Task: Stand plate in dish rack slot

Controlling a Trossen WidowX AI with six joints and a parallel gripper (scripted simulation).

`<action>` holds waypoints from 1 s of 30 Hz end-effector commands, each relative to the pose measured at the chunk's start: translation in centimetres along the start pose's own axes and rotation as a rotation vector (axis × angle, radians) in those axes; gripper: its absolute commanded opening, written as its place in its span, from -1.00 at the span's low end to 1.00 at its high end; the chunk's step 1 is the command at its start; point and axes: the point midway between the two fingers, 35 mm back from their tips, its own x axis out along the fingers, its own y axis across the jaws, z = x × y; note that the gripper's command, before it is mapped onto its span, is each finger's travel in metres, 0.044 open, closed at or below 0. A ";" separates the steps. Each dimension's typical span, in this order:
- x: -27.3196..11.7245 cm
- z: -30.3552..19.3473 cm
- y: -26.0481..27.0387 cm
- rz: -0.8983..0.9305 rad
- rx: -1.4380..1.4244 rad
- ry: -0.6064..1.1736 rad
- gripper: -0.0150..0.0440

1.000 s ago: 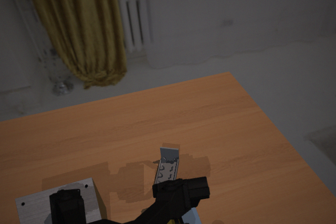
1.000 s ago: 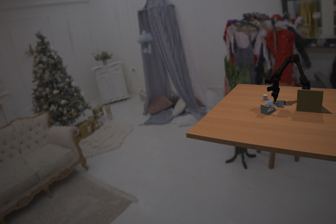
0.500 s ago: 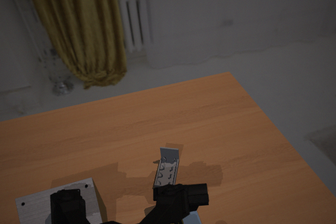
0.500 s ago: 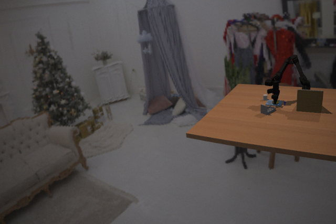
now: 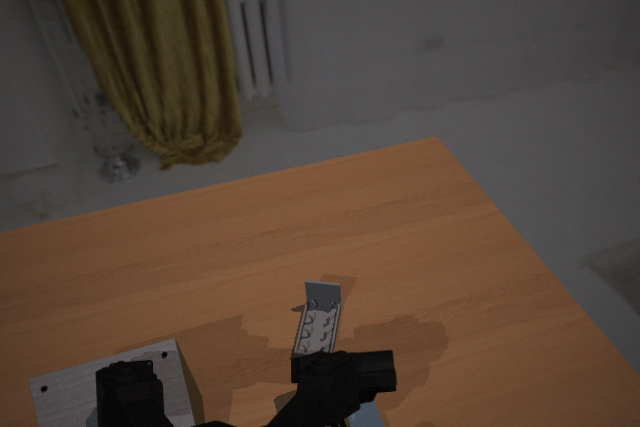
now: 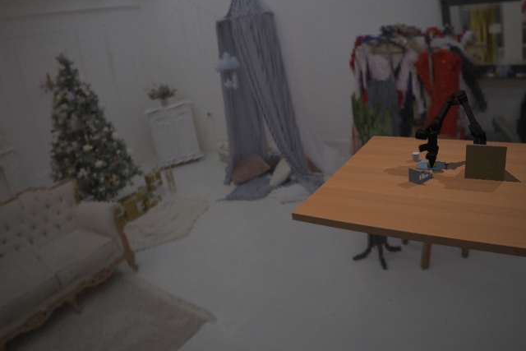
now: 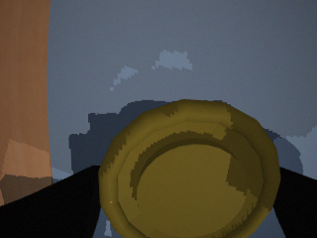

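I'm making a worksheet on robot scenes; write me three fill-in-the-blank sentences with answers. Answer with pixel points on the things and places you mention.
1. In the wrist view, the plate (image 5: 346, 421) (image 7: 193, 174) (image 6: 435, 164) is coloured ____.
2. A black finger shows on ____ sides of it.
3. In the top view, beyond the table (image 5: 289, 236) (image 6: 382, 206), a yellow ____ hangs left of the radiator (image 5: 253, 45).

Missing words: yellow; both; curtain

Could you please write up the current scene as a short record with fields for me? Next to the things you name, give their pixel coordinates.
plate: yellow (image 7: 190, 178), lying flat on the blue mat (image 7: 119, 30) (image 6: 422, 165)
gripper: open (image 7: 189, 198) (image 6: 431, 166), fingers on either side of the plate
dish rack: gray (image 5: 323, 295) (image 6: 415, 176), on the wooden table (image 5: 258, 236) (image 6: 382, 202)
white cup: beyond the mat (image 6: 415, 156)
task status: plate not yet racked
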 end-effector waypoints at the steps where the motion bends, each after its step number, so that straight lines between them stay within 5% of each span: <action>1: 0.0 0.0 0.1 0.002 -0.006 -0.001 0.59; 4: 0.0 0.0 0.1 0.002 -0.006 -0.001 0.52; 15: -4.2 1.2 0.6 0.022 -0.005 -0.004 -0.46; 30: -12.4 1.8 1.2 0.028 -0.006 -0.002 -0.49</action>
